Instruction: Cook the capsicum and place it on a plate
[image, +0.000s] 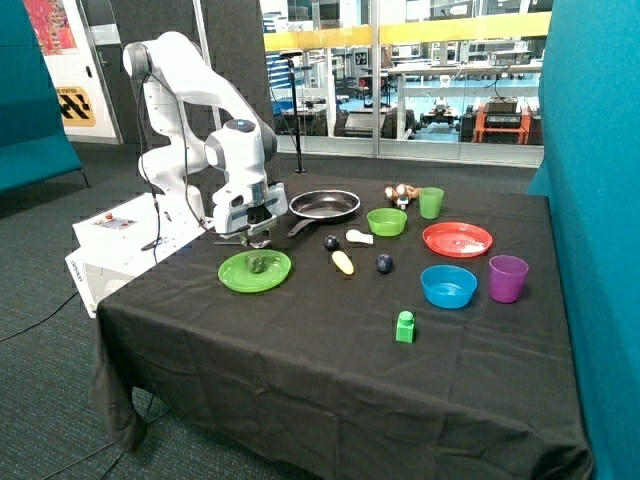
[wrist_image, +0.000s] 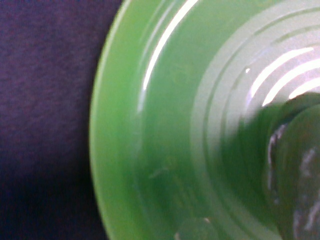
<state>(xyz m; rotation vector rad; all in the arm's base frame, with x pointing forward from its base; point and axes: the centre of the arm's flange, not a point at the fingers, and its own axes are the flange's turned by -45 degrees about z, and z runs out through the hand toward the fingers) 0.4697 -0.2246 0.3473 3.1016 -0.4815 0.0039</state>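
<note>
Black-clothed surface (image: 330, 350), lab w/ glass wall behind. Capsicum (image: 257, 263) sitting on plate (image: 236, 277), just below tool (image: 259, 238); tool's opening: cannot tell. Step seemingly release/retreat: lifting straight up, avoiding nudging capsicum or plate rim.

Capsicum (image: 256, 263) on plate (image: 238, 276), near counter (image: 300, 370) edge; claw (image: 259, 239) just above plate's rear rim; frying pan (image: 324, 205) behind; bowl (image: 386, 222) beside pan.
</note>
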